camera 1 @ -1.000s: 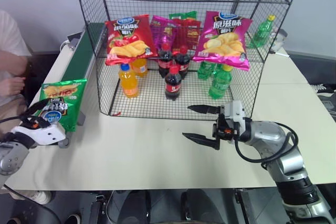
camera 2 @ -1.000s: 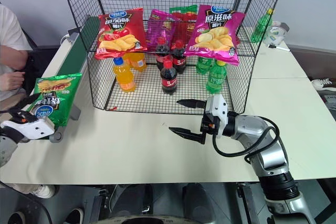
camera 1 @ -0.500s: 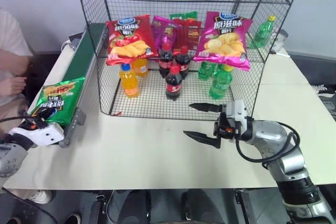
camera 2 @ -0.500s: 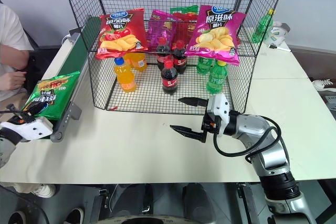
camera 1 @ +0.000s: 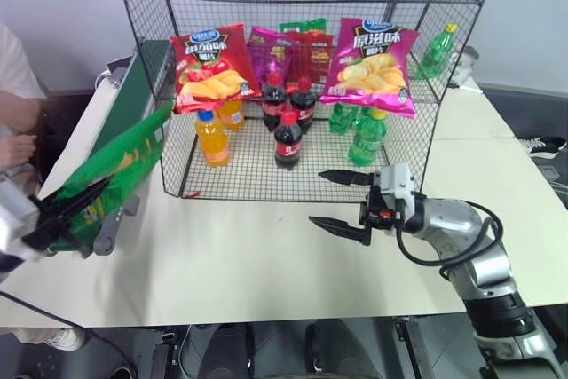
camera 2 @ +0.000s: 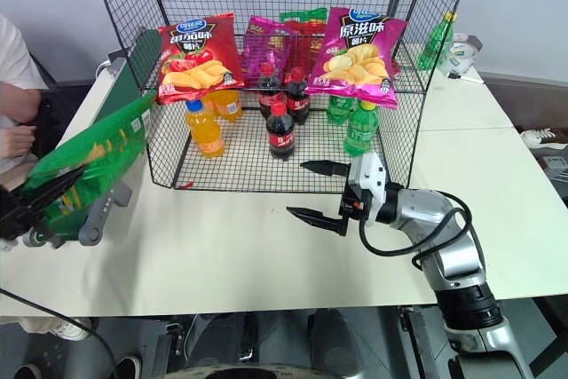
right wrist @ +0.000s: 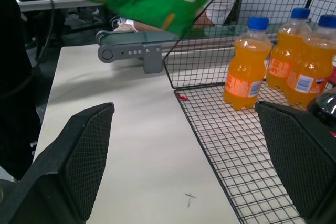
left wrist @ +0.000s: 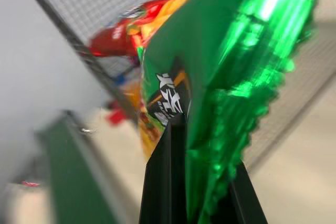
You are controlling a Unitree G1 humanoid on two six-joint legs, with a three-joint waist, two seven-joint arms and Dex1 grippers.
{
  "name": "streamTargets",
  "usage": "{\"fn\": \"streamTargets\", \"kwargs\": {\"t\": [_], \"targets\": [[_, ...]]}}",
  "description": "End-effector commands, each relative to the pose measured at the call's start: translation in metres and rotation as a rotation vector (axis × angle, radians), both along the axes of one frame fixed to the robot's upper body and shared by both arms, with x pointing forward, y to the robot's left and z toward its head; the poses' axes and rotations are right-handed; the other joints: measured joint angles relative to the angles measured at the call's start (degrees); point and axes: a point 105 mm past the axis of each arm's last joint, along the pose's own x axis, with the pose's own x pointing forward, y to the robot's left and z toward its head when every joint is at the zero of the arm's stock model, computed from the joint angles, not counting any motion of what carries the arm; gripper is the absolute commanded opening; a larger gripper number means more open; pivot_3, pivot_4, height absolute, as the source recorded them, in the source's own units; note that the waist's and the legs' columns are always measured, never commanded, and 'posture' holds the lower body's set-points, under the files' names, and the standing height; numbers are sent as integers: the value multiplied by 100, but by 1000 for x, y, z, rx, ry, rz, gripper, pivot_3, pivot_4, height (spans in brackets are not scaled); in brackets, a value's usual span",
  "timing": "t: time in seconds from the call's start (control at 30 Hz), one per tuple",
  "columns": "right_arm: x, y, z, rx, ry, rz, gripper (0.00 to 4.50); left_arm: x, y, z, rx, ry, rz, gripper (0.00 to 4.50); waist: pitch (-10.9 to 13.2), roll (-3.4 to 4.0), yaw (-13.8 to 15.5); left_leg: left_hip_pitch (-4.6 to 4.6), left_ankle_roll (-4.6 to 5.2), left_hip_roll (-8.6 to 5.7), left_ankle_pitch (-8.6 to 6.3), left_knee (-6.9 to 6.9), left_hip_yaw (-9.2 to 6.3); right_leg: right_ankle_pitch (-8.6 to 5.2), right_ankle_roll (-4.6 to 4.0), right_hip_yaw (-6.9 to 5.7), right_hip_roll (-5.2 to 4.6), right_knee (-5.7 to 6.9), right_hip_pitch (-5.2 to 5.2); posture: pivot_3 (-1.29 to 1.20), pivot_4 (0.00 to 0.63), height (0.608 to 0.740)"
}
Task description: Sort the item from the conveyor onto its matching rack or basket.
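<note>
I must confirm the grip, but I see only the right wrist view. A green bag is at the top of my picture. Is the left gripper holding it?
Observer: Yes. The left gripper is shut on the green bag; the bag passes between its fingers.
Operator: Is the bag over the belt?
Observer: It hangs tilted above the near end of the belt.
Operator: And the right gripper?
Observer: The right gripper is open above the table, before the rack.
</note>
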Motion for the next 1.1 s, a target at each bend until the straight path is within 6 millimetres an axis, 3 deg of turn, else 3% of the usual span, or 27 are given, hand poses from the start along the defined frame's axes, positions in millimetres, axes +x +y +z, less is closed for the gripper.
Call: {"fn": "streamTargets", "kwargs": {"t": [0.03,0.1,0.23,0.37,0.53,0.67,0.93,1.1], "targets": [[0,0,11,35,-9,29,4500,-16,-9,15,-120,84,-94,18,0,0,37,1,0,0,0,2,0,0,0,0,1,0,2,0,150,739],[0,0,12,53,13,37,4500,-21,-21,13,-182,147,-146,18,0,0,68,2,1,-2,0,6,0,0,0,0,0,-1,7,0,150,739],[-15,1,16,106,175,135,4500,-30,-88,9,-388,273,-413,18,0,0,134,2,2,-7,-1,14,-6,1,2,-2,-3,-14,22,0,150,739],[-28,-1,23,133,300,221,4500,-36,-126,4,-427,376,-627,18,0,4,186,6,2,-6,-1,15,-10,1,2,-2,0,-14,25,0,150,739],[-31,-7,25,164,415,242,4500,-35,-143,2,-473,466,-796,18,0,10,180,9,2,-3,-1,12,-8,0,1,1,13,-14,24,0,150,739],[-43,-11,30,213,513,285,4500,-19,-145,12,-523,455,-864,18,1,11,233,7,3,-4,-1,16,-10,0,1,1,18,-15,25,0,150,739],[-59,7,38,237,537,370,4500,-8,-167,5,-569,508,-983,18,1,10,194,2,5,-1,-2,17,-11,1,3,4,27,-22,23,0,150,739],[-67,17,29,167,531,406,4500,5,-171,5,-595,472,-982,18,2,9,218,2,5,-1,-2,20,-13,1,3,4,29,-22,24,0,150,739]]}}
